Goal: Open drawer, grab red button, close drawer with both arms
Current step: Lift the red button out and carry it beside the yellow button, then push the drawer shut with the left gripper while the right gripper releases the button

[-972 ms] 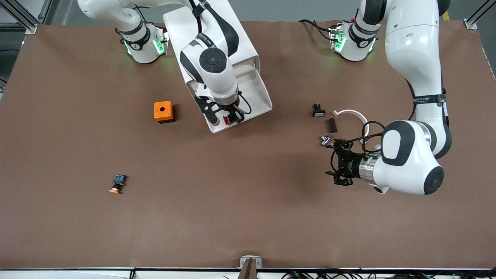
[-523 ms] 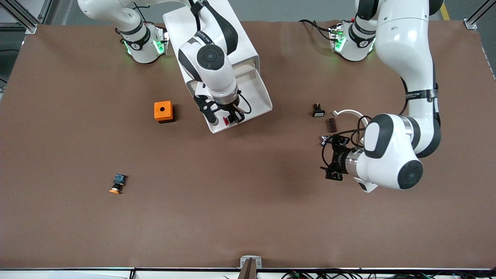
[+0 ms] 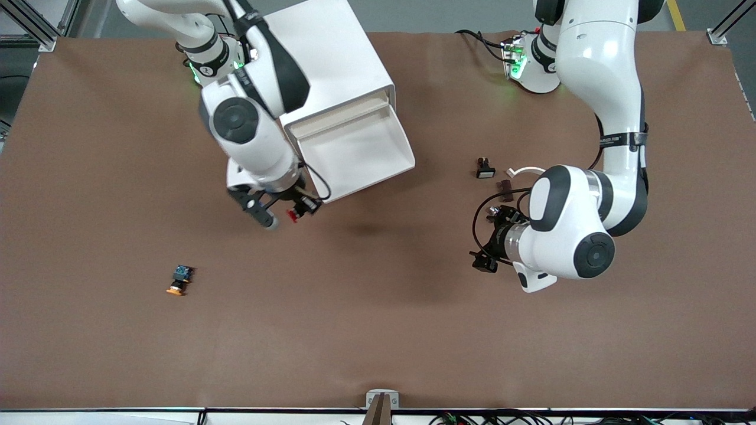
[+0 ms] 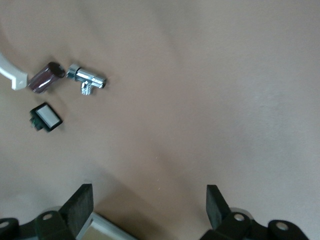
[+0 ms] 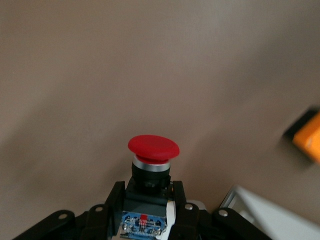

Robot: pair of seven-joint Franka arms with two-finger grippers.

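drawer (image 3: 354, 144) pulled out, emptied | button (image 3: 298, 211) clamped in right gripper (image 3: 282, 213) over bare table — clear of drawer | left gripper (image 3: 485, 258) spread wide (idle) | remaining — drawer closing

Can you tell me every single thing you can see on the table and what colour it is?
cabinet: one, white, by the right arm's base.
drawer: one, cream-white, pulled out of the cabinet, nothing in it.
red button: one, red cap, black body, blue rear; held over the table just off the drawer's front.
orange button: one, orange cap, toward the right arm's end, nearer the camera than the cabinet.
orange cube: one, seen only in the right wrist view.
switch: one, black with white face, toward the left arm's end.
dark brown piece: one, beside the switch.
metal fitting: one, silver, beside the brown piece.
white curved piece: one.
right gripper: black, jaws shut on the red button.
left gripper: black, jaws open, over bare table.
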